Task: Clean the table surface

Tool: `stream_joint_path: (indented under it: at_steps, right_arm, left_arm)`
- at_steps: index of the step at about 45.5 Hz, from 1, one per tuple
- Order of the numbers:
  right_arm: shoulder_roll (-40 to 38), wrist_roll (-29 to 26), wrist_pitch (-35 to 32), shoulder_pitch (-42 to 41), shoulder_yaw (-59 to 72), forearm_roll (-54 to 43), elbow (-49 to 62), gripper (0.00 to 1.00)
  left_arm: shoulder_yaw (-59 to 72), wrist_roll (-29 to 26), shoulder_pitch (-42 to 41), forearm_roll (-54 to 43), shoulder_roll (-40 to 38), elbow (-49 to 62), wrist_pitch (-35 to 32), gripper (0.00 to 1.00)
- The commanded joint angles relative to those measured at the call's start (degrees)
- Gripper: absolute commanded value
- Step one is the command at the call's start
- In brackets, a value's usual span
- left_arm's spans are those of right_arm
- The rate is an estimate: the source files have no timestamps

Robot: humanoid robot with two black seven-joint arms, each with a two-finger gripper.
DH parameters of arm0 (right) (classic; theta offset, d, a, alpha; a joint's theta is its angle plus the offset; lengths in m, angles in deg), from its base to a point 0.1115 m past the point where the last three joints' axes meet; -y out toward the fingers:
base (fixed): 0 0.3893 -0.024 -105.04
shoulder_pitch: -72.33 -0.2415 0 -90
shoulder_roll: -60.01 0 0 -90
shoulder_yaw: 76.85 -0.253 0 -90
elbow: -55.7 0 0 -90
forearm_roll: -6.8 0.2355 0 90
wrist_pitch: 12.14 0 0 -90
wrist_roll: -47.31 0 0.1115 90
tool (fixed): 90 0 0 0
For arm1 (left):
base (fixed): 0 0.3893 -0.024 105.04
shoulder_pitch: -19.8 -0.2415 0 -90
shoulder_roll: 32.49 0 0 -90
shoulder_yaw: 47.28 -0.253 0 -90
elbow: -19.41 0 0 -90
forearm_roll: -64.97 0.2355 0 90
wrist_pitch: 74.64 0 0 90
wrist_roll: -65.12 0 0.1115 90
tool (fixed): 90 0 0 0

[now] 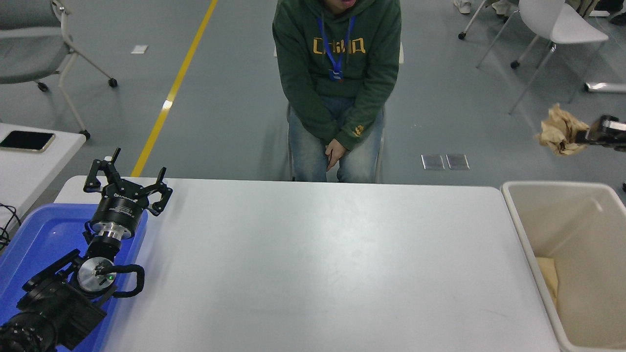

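the table surface (318,264) takes up most of the room in front of me — a broad white top with rounded corners, running from the blue tray (34,234) at its left end to the cream bin (518,215) that stands just off its right end. the middle of the top shows only faint scuffs. the bin is deep, with a pale sheet of something lying low against its left wall.

a person in a green hoodie (337,63) sits just beyond the far edge, hands together between the knees, a blue lanyard hanging down the chest. 2 chairs stand further back, 1 grey at the upper left, 1 white at the upper right.

the left arm is parked over the blue tray, its left gripper (128,182) pointing away from me with the fingers spread wide and nothing between them.

at the right edge only the tip of the right gripper (587,136) shows, clamped on a crumpled wad of brown paper (560,129) — held high in the air, beyond the bin's far rim.

smallest of all, a black phone (25,141) lies flat on the side table (29,171) at the left.
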Motion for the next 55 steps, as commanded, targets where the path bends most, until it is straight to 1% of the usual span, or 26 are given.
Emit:
stream_joint_path:
  at_steps: [1, 8, 11, 14, 22, 23, 29, 38, 43, 53, 55]
  right_arm:
    - [0.7, -0.6, 3.1, 13.2, -2.0, 0.9, 12.6, 0.0]
    - [2.9, -2.7, 3.3, 21.7, -7.2, 0.8, 19.2, 0.0]
    - [5.6, -3.5, 3.9, 26.2, -9.6, 0.9, 23.2, 0.0]
    - [7.3, -4.1, 4.2, 28.6, -11.6, 0.9, 25.4, 0.0]
    - [10.7, -10.1, 7.2, 33.3, -15.1, 0.9, 28.1, 0.0]
    - [11.7, -11.6, 8.2, 34.2, -15.2, 0.9, 28.3, 0.0]
    - [14.2, -15.3, 10.4, 35.1, -16.2, 1.0, 28.4, 0.0]
    - [17.1, -20.1, 11.7, 36.2, -21.3, 1.0, 28.5, 0.0]
    - [20.5, -23.5, 14.0, 38.0, -24.4, 0.9, 28.9, 0.0]
    - [24.4, -27.5, 14.3, 39.4, -26.8, 1.0, 30.9, 0.0]
    - [24.9, -28.2, 14.8, 39.4, -27.1, 1.0, 30.9, 0.02]
  left_arm:
    - [0.0, 0.1, 0.0, 0.0, 0.0, 0.0, 0.0, 1.0]
    - [0.0, 0.0, 0.0, 0.0, 0.0, 0.0, 0.0, 1.0]
    - [0.0, 0.0, 0.0, 0.0, 0.0, 0.0, 0.0, 1.0]
    - [0.0, 0.0, 0.0, 0.0, 0.0, 0.0, 0.0, 1.0]
    - [0.0, 0.0, 0.0, 0.0, 0.0, 0.0, 0.0, 1.0]
    - [0.0, 0.0, 0.0, 0.0, 0.0, 0.0, 0.0, 1.0]
    - [0.0, 0.0, 0.0, 0.0, 0.0, 0.0, 0.0, 1.0]
    - [0.0, 0.0, 0.0, 0.0, 0.0, 0.0, 0.0, 1.0]
    - [0.0, 0.0, 0.0, 0.0, 0.0, 0.0, 0.0, 1.0]
    - [0.0, 0.0, 0.0, 0.0, 0.0, 0.0, 0.0, 1.0]
    - [0.0, 0.0, 0.0, 0.0, 0.0, 0.0, 0.0, 1.0]
